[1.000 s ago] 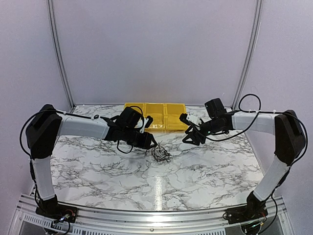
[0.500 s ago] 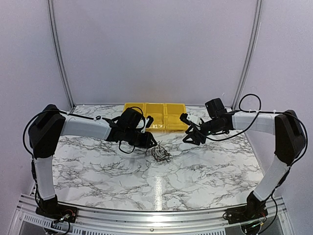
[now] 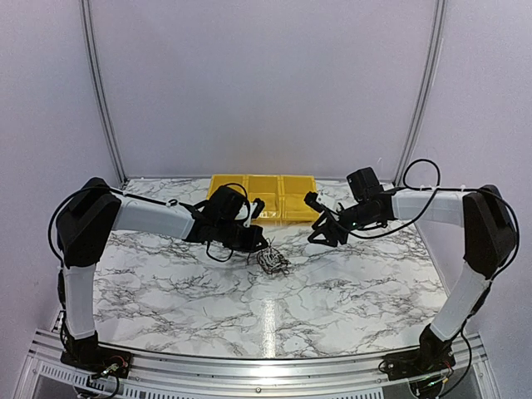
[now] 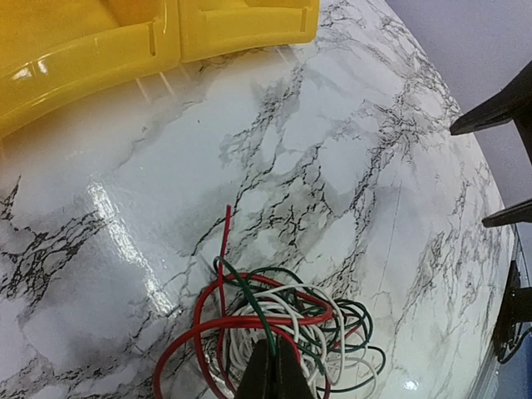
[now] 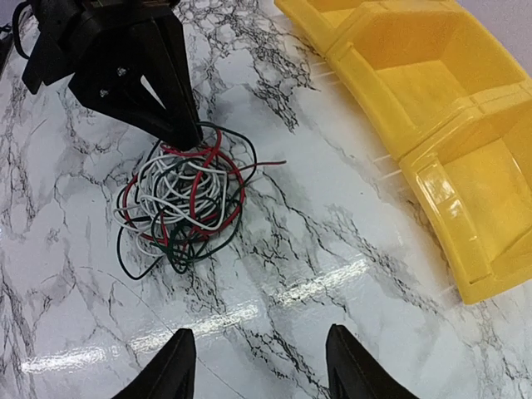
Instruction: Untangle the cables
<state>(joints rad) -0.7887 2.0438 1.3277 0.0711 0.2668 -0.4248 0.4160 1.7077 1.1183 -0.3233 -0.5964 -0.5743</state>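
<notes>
Left gripper (image 4: pixel 268 356): fingers pressed together with no gap showing, tips buried in the near side of the cables (image 4: pixel 283 328), pinching a few strands of the bundle. Which strands are caught cannot be told. From the right wrist camera the same closed tips enter the tangle at its 12 o'clock edge. The cables are a loose, roughly round nest of thin red, white and green wires with some darker loops, lying on the marble table (image 3: pixel 349 291). One straight red end pokes out of the nest, toward 12 o'clock in the left wrist view and toward 3 o'clock in the right wrist view. In the top view the tangle sits near the middle of the table, a little toward the far side, and the left arm reaches it from about 9 to 10 o'clock. Right gripper (image 5: pixel 259 337): fingers spread wide, nothing between them, only bare marble showing in the gap. It hangs apart from the tangle, at about 2 o'clock of it in the top view; from its own camera the tangle lies toward 10 o'clock. Yellow bins (image 3: pixel 264 199): a row of open compartments along the far edge of the table, at 12 o'clock of the tangle, near both grippers but touching neither.
</notes>
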